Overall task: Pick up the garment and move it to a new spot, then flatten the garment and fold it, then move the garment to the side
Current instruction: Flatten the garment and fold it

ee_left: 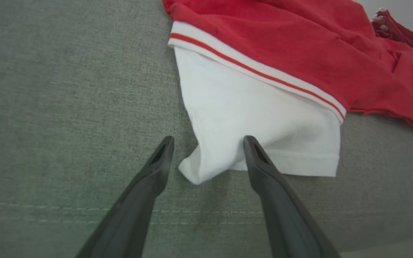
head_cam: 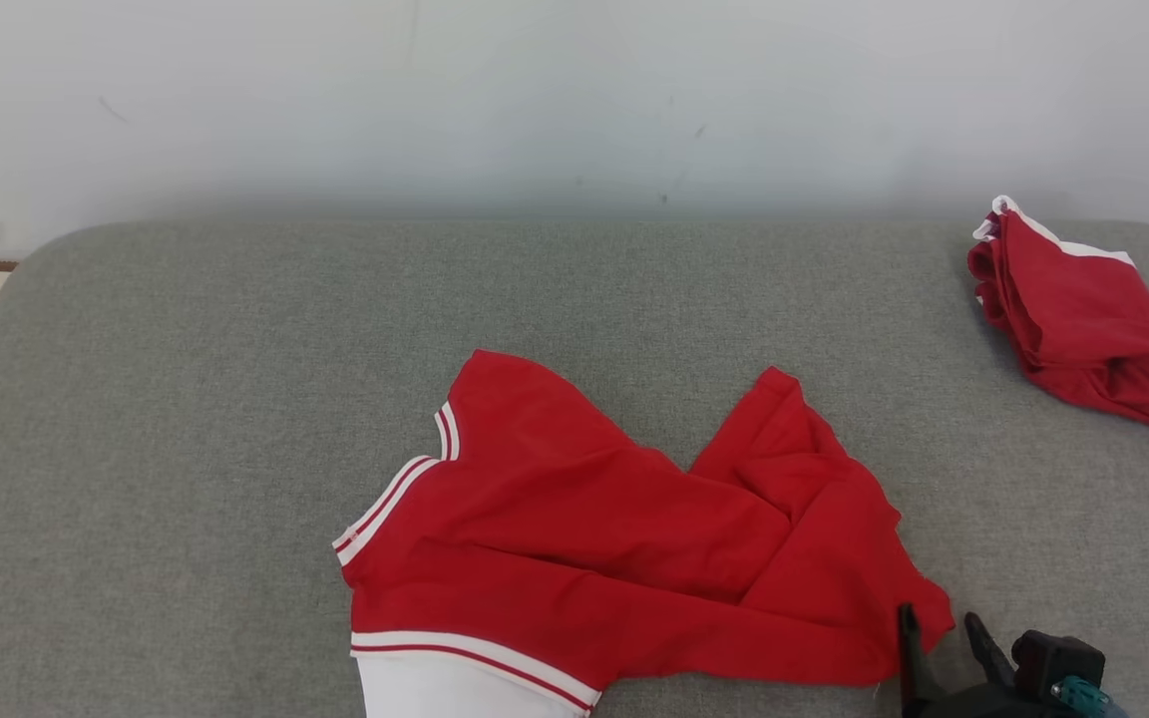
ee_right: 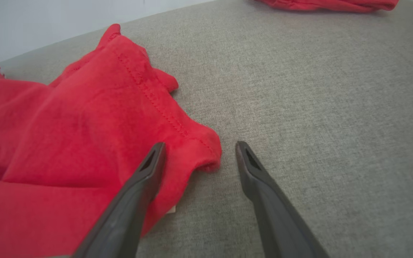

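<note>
Near the front edge of the grey bench (head_cam: 136, 419) the garment (head_cam: 614, 538) lies rumpled: a red shirt with striped trim, partly spread, its right side bunched into folds and its white end (ee_left: 256, 136), likely a sleeve, hanging toward the robot. It is not yet flat, so I judge the work to be at the flattening stage or just before it.

The left pincer (ee_left: 208, 140) stands with its fingers wide apart, straddling the lower corner of the white end, one finger over bare bench and the other over the cloth. It holds nothing. The right pincer (ee_right: 200, 144) is likewise spread and empty, one finger over the red hem corner (ee_right: 203, 150) and the other over bare bench. That placement, one pincer at each outer corner, looks chosen so both ends can be pinched together and the cloth drawn taut.

A folded garment (head_cam: 1083, 319) of the same red sits at the far right corner, well apart, probably set aside as finished work and kept out of the way.

Count: two garments, one loose and one folded; two pincers, two dark fingers each.
</note>
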